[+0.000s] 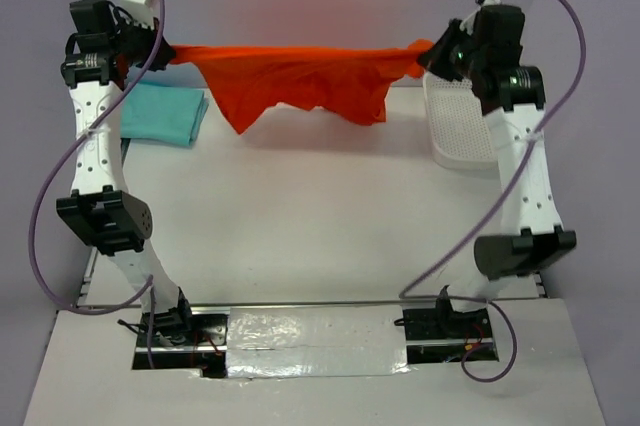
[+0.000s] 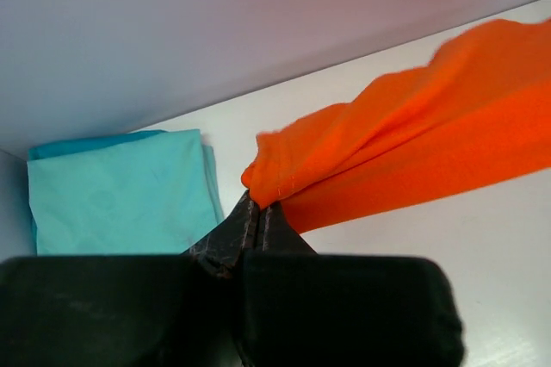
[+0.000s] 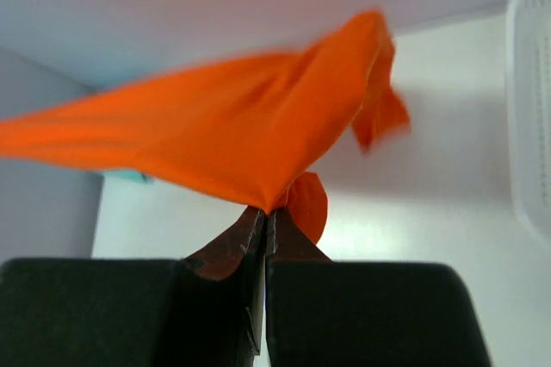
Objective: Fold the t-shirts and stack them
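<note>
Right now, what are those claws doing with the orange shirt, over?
Left gripper shut on orange shirt. Right gripper shut on its other end, shirt stretched midair. Folded aqua shirts left, basket right.

Your orange t-shirt (image 1: 300,81) hangs stretched between the left hand (image 1: 166,52) and the right hand (image 1: 430,52), curtaining the far side of the counter (image 1: 320,226). On its near side you have open surface. The folded aqua t-shirts (image 1: 165,114) block the far left, the white basket (image 1: 462,131) the far right.

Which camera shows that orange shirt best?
The top view: the whole orange shirt hangs stretched between the left pincer and right pincer. Each wrist view shows only the end its own pincer pinches, plus some cloth trailing away.
</note>
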{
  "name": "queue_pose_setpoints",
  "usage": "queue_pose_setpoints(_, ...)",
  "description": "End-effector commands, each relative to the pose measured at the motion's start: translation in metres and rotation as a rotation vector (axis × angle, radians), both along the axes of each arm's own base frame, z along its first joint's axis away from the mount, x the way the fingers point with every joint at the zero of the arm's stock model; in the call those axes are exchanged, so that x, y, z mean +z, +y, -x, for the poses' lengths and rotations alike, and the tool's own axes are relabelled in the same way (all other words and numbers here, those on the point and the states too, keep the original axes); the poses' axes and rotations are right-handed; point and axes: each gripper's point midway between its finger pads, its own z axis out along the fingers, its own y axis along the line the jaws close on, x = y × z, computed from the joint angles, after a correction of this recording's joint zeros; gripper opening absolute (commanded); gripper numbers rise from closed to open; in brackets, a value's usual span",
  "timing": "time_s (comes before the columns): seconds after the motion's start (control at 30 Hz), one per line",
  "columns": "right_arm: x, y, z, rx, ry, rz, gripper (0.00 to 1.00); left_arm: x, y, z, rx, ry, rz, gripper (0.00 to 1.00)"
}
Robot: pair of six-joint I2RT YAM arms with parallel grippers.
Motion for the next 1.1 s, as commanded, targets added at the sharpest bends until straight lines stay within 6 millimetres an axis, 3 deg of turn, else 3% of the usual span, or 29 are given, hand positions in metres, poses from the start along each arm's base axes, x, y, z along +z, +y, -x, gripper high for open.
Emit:
queue_pose_setpoints(0.0, -0.021, -0.006, 0.056, 0.012, 0.039, 0.048, 0.0, 0.008, -0.005, 0.022, -0.011, 0.005, 0.025, 0.0)
queue_pose_setpoints(0.03, -0.054, -0.006, 0.076, 0.019, 0.092, 0.049, 0.0, -0.004, -0.006, 0.028, -0.026, 0.042, 0.002, 0.0)
queue_pose_setpoints(0.07, -0.066, -0.004, 0.083, 0.026, 0.098, 0.046, 0.0, -0.014, -0.007, 0.036, -0.029, 0.081, -0.01, 0.0)
queue_pose_setpoints(0.1, -0.114, -0.003, 0.095, 0.036, 0.2, 0.049, 0.0, -0.047, -0.007, 0.048, -0.031, 0.187, -0.009, 0.0)
queue_pose_setpoints(0.13, -0.114, -0.002, 0.111, 0.047, 0.176, 0.048, 0.0, -0.052, -0.006, 0.06, -0.043, 0.202, -0.05, 0.0)
queue_pose_setpoints(0.17, -0.131, -0.002, 0.122, 0.048, 0.209, 0.05, 0.0, -0.085, -0.002, 0.075, -0.032, 0.308, -0.069, 0.0)
queue_pose_setpoints(0.2, -0.173, -0.003, 0.139, 0.051, 0.304, 0.052, 0.0, -0.099, 0.0, 0.086, -0.032, 0.354, -0.09, 0.0)
queue_pose_setpoints(0.23, -0.178, -0.003, 0.155, 0.052, 0.299, 0.049, 0.0, -0.106, 0.004, 0.098, -0.051, 0.376, -0.145, 0.0)
queue_pose_setpoints(0.27, -0.194, -0.003, 0.166, 0.055, 0.326, 0.048, 0.0, -0.132, 0.01, 0.113, -0.043, 0.465, -0.176, 0.0)
queue_pose_setpoints(0.3, -0.223, -0.002, 0.187, 0.06, 0.382, 0.045, 0.0, -0.15, 0.013, 0.132, -0.068, 0.545, -0.221, 0.0)
queue_pose_setpoints(0.33, -0.238, -0.001, 0.196, 0.064, 0.408, 0.043, 0.0, -0.159, 0.015, 0.146, -0.073, 0.593, -0.243, 0.0)
queue_pose_setpoints(0.37, -0.253, 0.002, 0.206, 0.079, 0.438, 0.037, 0.0, -0.187, 0.02, 0.167, -0.077, 0.694, -0.268, 0.0)
queue_pose_setpoints(0.4, -0.282, 0.004, 0.225, 0.087, 0.499, 0.03, 0.0, -0.202, 0.022, 0.181, -0.094, 0.75, -0.291, 0.0)
queue_pose_setpoints(0.43, -0.291, 0.008, 0.231, 0.092, 0.517, 0.009, 0.0, -0.21, 0.023, 0.19, -0.092, 0.774, -0.304, 0.0)
queue_pose_setpoints(0.47, -0.314, 0.015, 0.247, 0.119, 0.566, -0.005, 0.0, -0.234, 0.024, 0.209, -0.091, 0.84, -0.312, 0.0)
queue_pose_setpoints(0.5, -0.323, 0.021, 0.256, 0.143, 0.592, -0.012, 0.0, -0.248, 0.022, 0.221, -0.104, 0.888, -0.306, 0.0)
queue_pose_setpoints(0.57, -0.317, 0.037, 0.259, 0.178, 0.587, -0.014, 0.0, -0.274, 0.016, 0.248, -0.137, 0.975, -0.289, 0.0)
queue_pose_setpoints(0.67, -0.34, 0.038, 0.278, 0.147, 0.719, 0.029, 0.0, -0.298, 0.013, 0.278, -0.161, 1.078, -0.287, 0.0)
queue_pose_setpoints(0.77, -0.368, 0.044, 0.306, 0.157, 0.859, -0.008, 0.04, -0.309, 0.012, 0.293, -0.171, 1.116, -0.289, 0.0)
queue_pose_setpoints(0.8, -0.371, 0.045, 0.31, 0.155, 0.869, -0.022, 0.07, -0.31, 0.012, 0.295, -0.173, 1.121, -0.29, 0.0)
queue_pose_setpoints(0.83, -0.374, 0.045, 0.314, 0.149, 0.88, -0.033, 0.19, -0.311, 0.011, 0.298, -0.177, 1.128, -0.287, 0.0)
queue_pose_setpoints(0.9, -0.376, 0.046, 0.319, 0.146, 0.871, -0.063, 0.28, -0.31, 0.01, 0.3, -0.184, 1.126, -0.288, 0.0)
queue_pose_setpoints(0.93, -0.372, 0.048, 0.319, 0.151, 0.864, -0.076, 0.39, -0.308, 0.011, 0.3, -0.183, 1.126, -0.293, 0.0)
queue_pose_setpoints(1.0, -0.355, 0.05, 0.312, 0.145, 0.82, -0.1, 0.43, -0.303, 0.013, 0.299, -0.176, 1.116, -0.305, 0.0)
queue_pose_setpoints(1.07, -0.343, 0.051, 0.305, 0.135, 0.793, -0.103, 0.6, -0.298, 0.014, 0.298, -0.179, 1.11, -0.309, 0.0)
